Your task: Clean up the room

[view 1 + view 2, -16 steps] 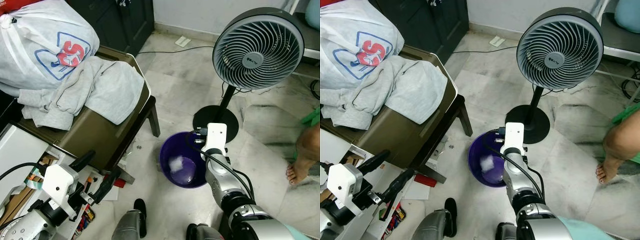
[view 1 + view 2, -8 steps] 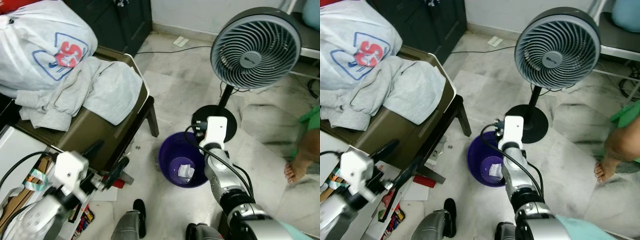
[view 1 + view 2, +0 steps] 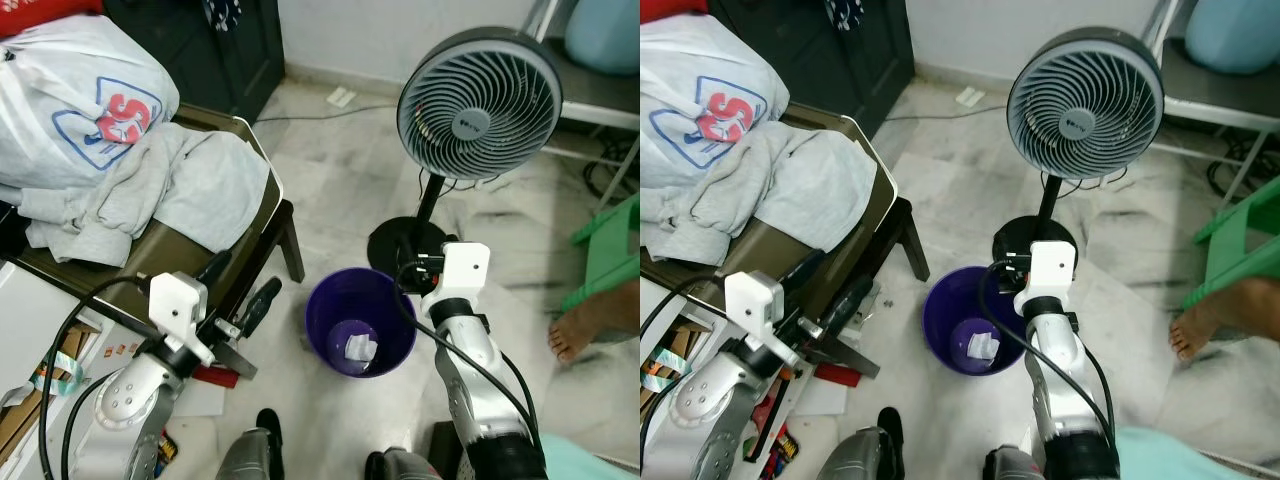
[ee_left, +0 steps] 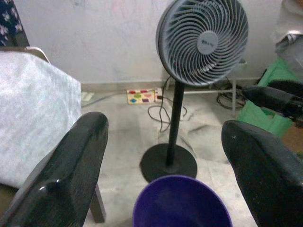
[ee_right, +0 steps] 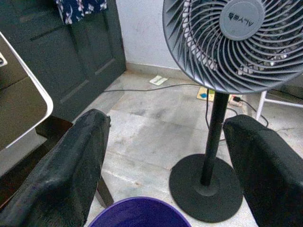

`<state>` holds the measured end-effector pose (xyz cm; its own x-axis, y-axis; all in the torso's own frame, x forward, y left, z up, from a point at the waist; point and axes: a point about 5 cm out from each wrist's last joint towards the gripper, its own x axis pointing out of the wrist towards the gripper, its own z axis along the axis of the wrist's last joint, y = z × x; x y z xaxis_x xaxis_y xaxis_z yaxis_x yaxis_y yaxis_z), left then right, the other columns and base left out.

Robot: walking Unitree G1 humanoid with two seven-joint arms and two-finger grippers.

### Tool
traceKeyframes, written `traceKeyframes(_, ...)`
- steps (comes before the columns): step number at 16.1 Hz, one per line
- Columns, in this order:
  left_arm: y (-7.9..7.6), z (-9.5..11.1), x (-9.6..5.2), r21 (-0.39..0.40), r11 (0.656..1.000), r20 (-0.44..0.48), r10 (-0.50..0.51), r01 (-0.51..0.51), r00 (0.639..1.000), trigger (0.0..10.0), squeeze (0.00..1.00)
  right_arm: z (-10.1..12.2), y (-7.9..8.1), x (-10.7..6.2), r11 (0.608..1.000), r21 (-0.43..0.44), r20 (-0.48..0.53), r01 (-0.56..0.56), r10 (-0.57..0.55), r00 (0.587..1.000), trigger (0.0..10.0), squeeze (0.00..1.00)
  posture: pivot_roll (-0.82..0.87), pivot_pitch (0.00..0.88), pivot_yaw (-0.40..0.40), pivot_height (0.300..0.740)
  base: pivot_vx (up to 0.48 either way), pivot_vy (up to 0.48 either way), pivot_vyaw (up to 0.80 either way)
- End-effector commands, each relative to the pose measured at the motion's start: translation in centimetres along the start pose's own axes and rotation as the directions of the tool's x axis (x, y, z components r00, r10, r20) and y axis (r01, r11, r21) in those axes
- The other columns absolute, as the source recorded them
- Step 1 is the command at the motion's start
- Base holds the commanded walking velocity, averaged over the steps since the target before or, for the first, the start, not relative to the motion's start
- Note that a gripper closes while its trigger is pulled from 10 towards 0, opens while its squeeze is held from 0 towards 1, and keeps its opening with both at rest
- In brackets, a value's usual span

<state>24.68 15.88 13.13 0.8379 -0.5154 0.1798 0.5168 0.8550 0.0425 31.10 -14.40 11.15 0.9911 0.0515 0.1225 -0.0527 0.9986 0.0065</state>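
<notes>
A purple bin is seen on the pale marble floor, with a crumpled white piece of paper lying at its bottom. The right gripper is held just beside the bin's rim on the fan side, its two black fingers spread wide apart with nothing between them. The left gripper is held to the bin's left, near the chair leg, its fingers likewise parted and empty. A grey pedestal fan is stood just behind the bin on its round black base. To the left, a brown chair is draped with grey clothing, and a white bag with red lettering is piled on top. A person's bare foot is seen at the right edge, beside a green stool
</notes>
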Motion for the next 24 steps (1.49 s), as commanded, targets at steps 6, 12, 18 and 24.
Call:
traceKeyframes(6,1.8,-0.1,1.8,0.041,0.998,0.045,0.049,-0.051,0.998,10.0,0.00,0.2,-2.4,-0.8,0.999,-0.026,-0.032,0.046,-0.047,0.998,10.0,1.00,-0.03,0.054,0.046,0.740,0.000,0.000,0.00)
traceKeyframes(12,2.7,0.0,3.0,0.061,0.985,0.081,0.159,-0.164,0.984,10.0,0.00,0.7,-1.0,0.1,1.000,-0.026,-0.025,0.003,-0.004,1.000,10.0,0.00,-0.02,0.000,0.016,0.740,0.000,0.000,0.00)
traceKeyframes(18,4.0,-0.4,3.0,0.155,0.933,0.104,0.311,-0.325,0.945,10.0,0.00,1.3,-1.1,0.4,0.997,-0.067,0.001,-0.028,0.028,1.000,10.0,0.00,-0.05,0.000,0.005,0.740,0.000,0.000,0.13)
traceKeyframes(24,5.1,-0.2,3.1,0.151,0.907,0.049,0.389,-0.392,0.920,10.0,0.00,2.0,-1.2,0.8,0.998,-0.056,0.029,-0.019,0.021,0.999,10.0,0.00,-0.04,0.000,0.033,0.740,0.000,0.000,0.80)
